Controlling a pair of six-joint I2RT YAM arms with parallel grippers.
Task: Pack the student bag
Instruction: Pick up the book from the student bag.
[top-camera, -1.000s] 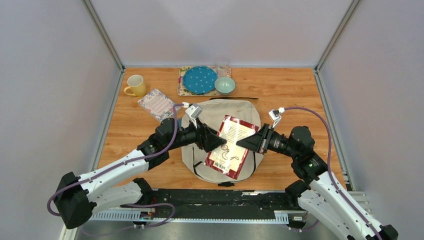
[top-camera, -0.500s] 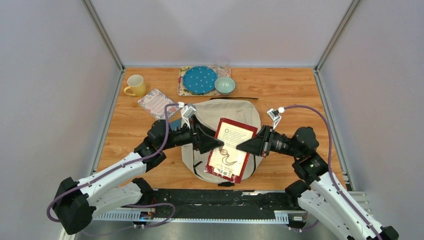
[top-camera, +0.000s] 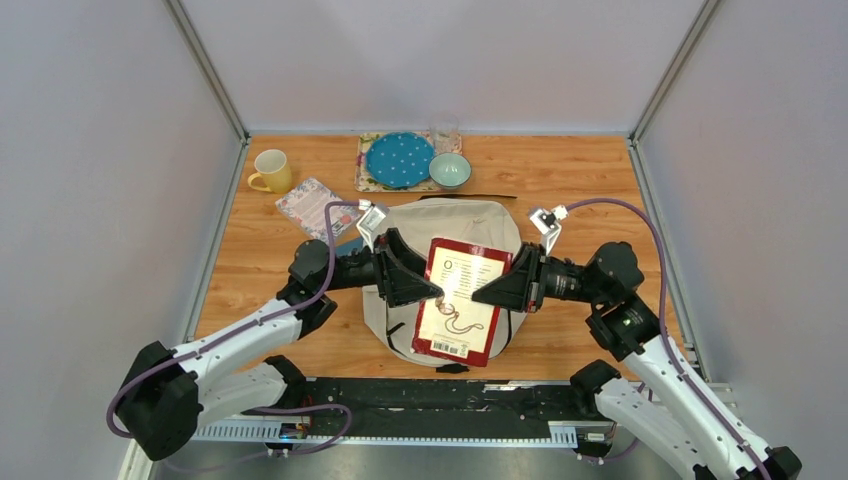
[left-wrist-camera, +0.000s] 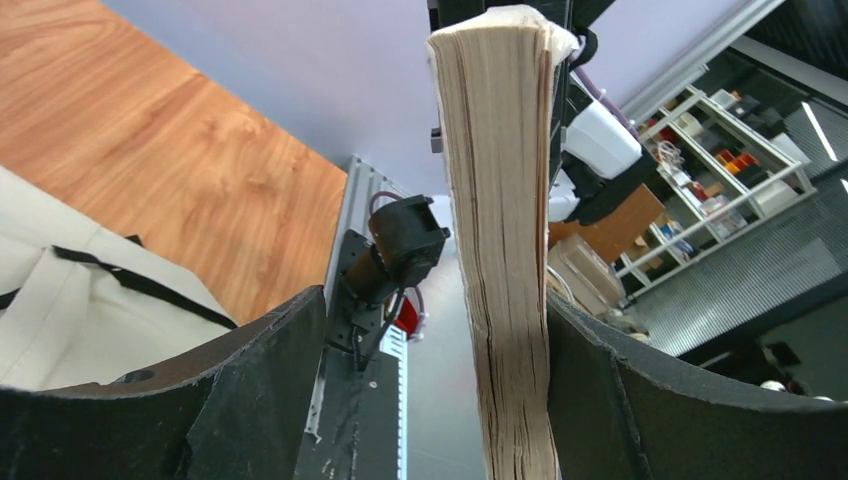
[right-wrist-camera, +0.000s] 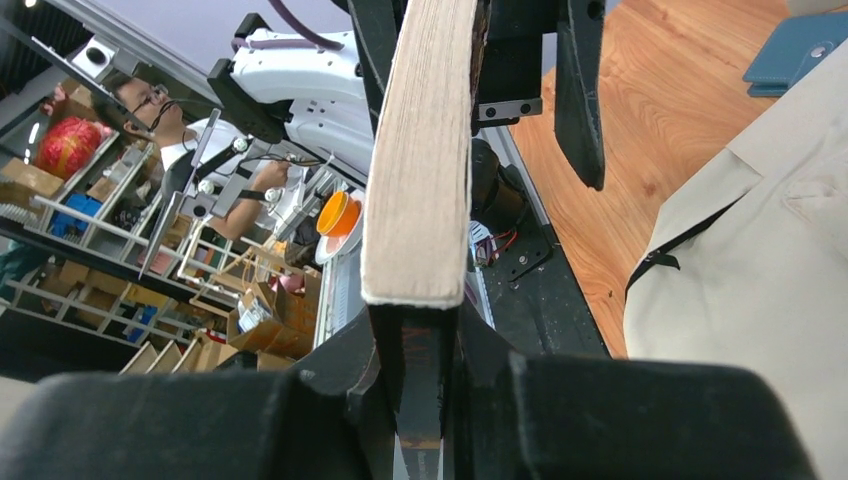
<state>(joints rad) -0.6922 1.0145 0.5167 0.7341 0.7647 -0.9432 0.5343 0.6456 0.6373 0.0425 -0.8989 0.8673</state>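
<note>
Red-bordered book (top-camera: 458, 298) is sitting squarer than a second ago; I'm clamping it in my right pincer (top-camera: 484, 294), left pincer (top-camera: 430, 290) straddling it wide. Cream student bag (top-camera: 470, 215) is lying flat beneath both.

Upper middle of the frame: blue dotted plate (top-camera: 399, 159) on a floral mat (top-camera: 362, 184), pale green bowl (top-camera: 450, 170) right beside it, clear glass (top-camera: 444, 132) behind (easy to miss). Yellow mug (top-camera: 271, 171) upper left, floral notebook (top-camera: 313, 207) just below it.
</note>
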